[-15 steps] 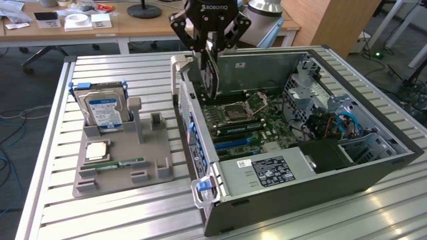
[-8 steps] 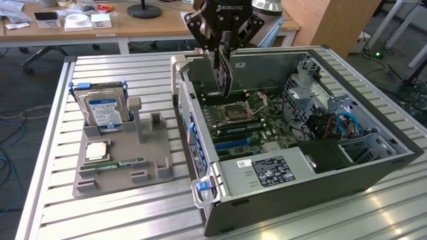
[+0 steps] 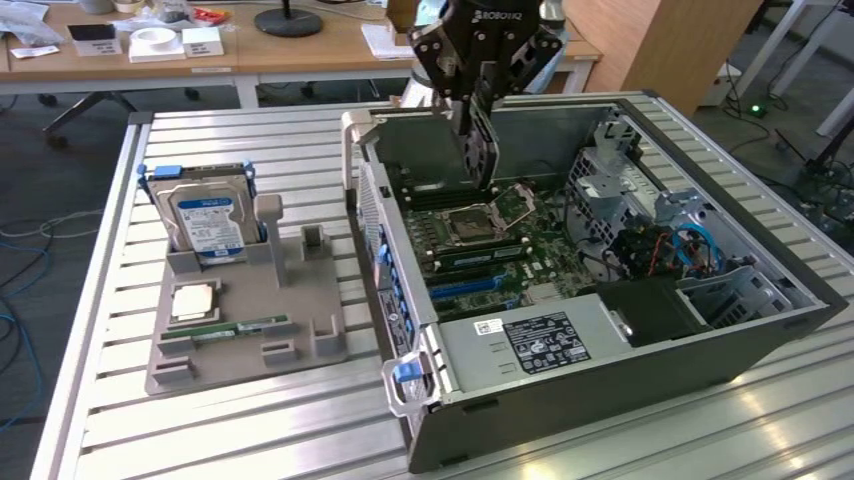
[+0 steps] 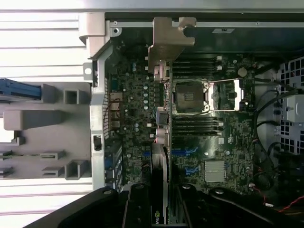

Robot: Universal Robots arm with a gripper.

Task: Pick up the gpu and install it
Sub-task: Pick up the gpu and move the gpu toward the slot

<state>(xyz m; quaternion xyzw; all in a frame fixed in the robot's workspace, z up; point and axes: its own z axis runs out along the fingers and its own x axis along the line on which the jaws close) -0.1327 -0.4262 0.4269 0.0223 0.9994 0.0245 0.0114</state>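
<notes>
**Exterior view, from its left.** A grey holder point(image 3: 314, 345) lies on the slatted table point(image 3: 200, 440), just beside the open computer case point(image 3: 601, 385) on the exterior view's left. In the holder I see a blue-labelled hard drive point(image 3: 203, 218) standing on edge, a square processor chip point(image 3: 196, 300) lying flat, and a green RAM stick point(image 3: 248, 326). Over the far end of the case I have the gripper point(image 3: 474, 115), its fingers drawn in narrowly against both faces of the gpu point(image 3: 481, 165). The card hangs on edge in the air, its lower edge well above the motherboard point(image 3: 534, 255). A labelled power supply point(image 3: 534, 345) fills the near end of the case.

**Wrist view.** The gpu point(image 4: 160, 142) is seen edge-on, running from between the fingers point(image 4: 137, 209) to its silvery bracket point(image 4: 171, 40); the socket point(image 4: 190, 97) lies below, to one side.
</notes>
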